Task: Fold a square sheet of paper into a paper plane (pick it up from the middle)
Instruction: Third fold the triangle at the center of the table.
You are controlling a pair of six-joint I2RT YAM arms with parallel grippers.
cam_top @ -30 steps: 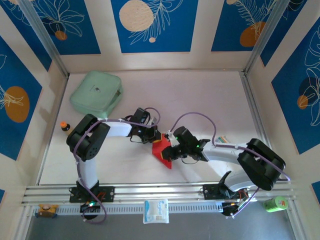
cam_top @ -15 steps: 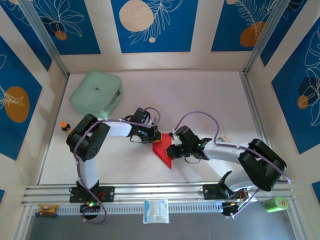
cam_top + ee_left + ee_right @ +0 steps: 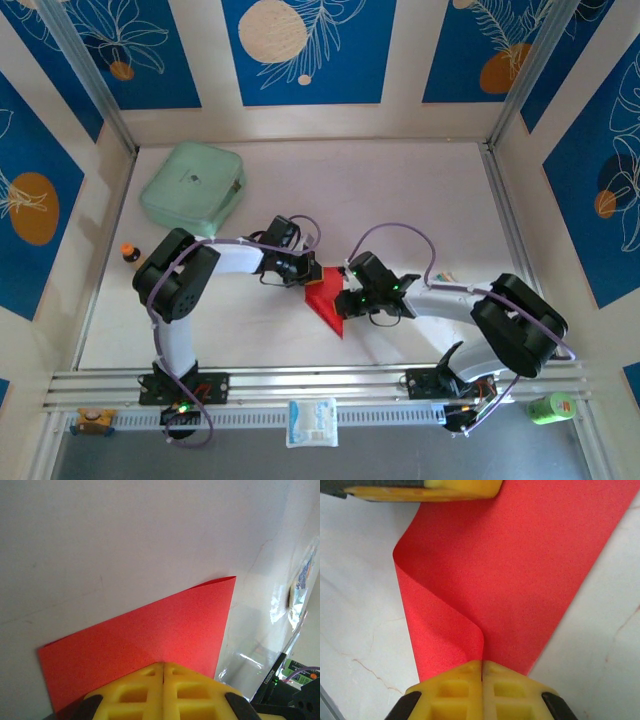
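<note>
From the top external camera, the square sheet of paper (image 3: 325, 306) lies partly folded into a red four-sided shape on the pale counter (image 3: 400, 190), near the middle and towards its near edge, one point aimed at the arm bases. The left hand (image 3: 311, 272) meets the sheet's far corner and the right hand (image 3: 341, 300) its right edge, with the two hands close together. A mint-green case (image 3: 192, 188) sits well apart at the far left, and a small white packet (image 3: 311, 422) lies on the rail in front of the counter. In the left wrist view, the left hand (image 3: 163, 668) has its yellow fingers pressed together, closed on the near edge of the sheet (image 3: 160, 622), which spreads away flat with one corner slightly curled. In the right wrist view, the right hand (image 3: 482, 665) is likewise closed, pinching the sheet (image 3: 530, 565) where a flap curves over into a soft fold; the left hand's yellow fingers (image 3: 425, 487) rest at the sheet's far edge.
</note>
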